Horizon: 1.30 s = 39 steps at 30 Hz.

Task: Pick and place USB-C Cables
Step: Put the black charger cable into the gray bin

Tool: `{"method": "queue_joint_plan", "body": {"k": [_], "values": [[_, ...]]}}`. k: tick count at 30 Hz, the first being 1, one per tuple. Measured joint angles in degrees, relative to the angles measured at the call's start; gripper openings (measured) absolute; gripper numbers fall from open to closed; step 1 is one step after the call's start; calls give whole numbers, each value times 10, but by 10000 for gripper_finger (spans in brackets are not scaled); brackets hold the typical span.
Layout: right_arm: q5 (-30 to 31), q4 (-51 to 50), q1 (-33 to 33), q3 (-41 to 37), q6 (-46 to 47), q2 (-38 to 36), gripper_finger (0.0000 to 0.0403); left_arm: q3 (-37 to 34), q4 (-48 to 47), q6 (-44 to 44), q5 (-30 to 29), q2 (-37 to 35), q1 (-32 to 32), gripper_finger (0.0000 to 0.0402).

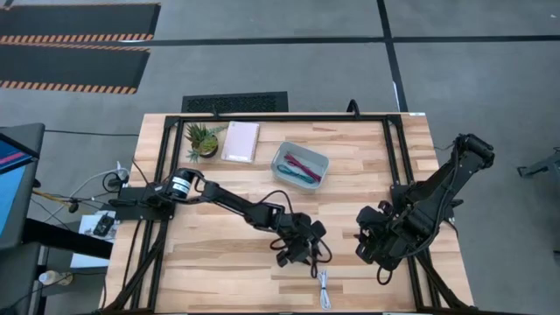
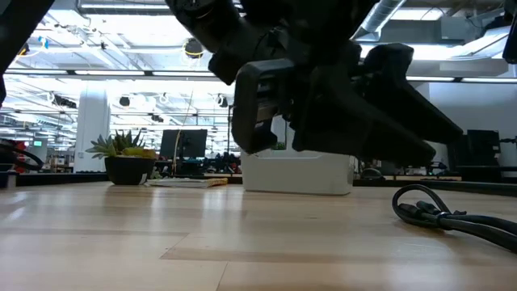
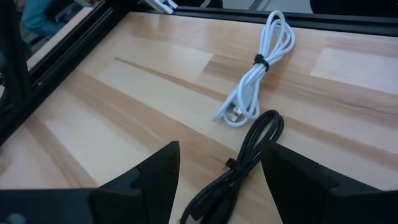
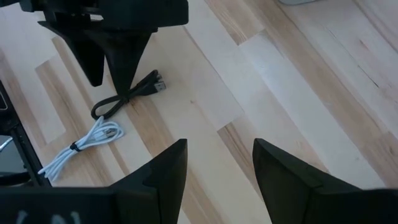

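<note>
Left gripper (image 1: pixel 299 254), fingers apart, hovers over one black cable (image 3: pixel 239 165); one white cable (image 3: pixel 255 68) lies beside it. Clear tray (image 1: pixel 300 164) holds two cables. Right gripper (image 1: pixel 367 247): apart, empty.

Overhead, table-level, two close wrist views

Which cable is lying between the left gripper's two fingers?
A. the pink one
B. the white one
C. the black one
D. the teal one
C: in the left wrist view the black cable runs between the open left gripper fingers, while the white cable lies farther off on the table, and the high view shows the teal cable and the pink cable in the tray.
</note>
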Motion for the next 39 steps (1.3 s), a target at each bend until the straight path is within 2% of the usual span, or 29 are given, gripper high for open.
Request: {"method": "queue_joint_plan", "body": {"k": [7,9,14,17,21,30,34,39], "values": [[0,1,0,0,-1,0,204,49,-65,2,10,11,6,212],[0,0,-1,0,-1,0,204,86,-103,5,31,31,5,212],[0,3,-1,0,-1,0,204,191,-238,21,26,95,2,212],[0,4,0,0,-1,0,204,232,-273,31,34,111,2,212],[0,4,0,0,-1,0,205,236,-298,50,23,114,4,212],[0,4,0,0,-2,0,205,239,-324,49,51,134,15,211],[0,4,0,0,-2,0,205,239,-329,50,48,135,14,184],[0,4,0,0,-4,0,205,238,-331,50,29,136,15,106]]}}
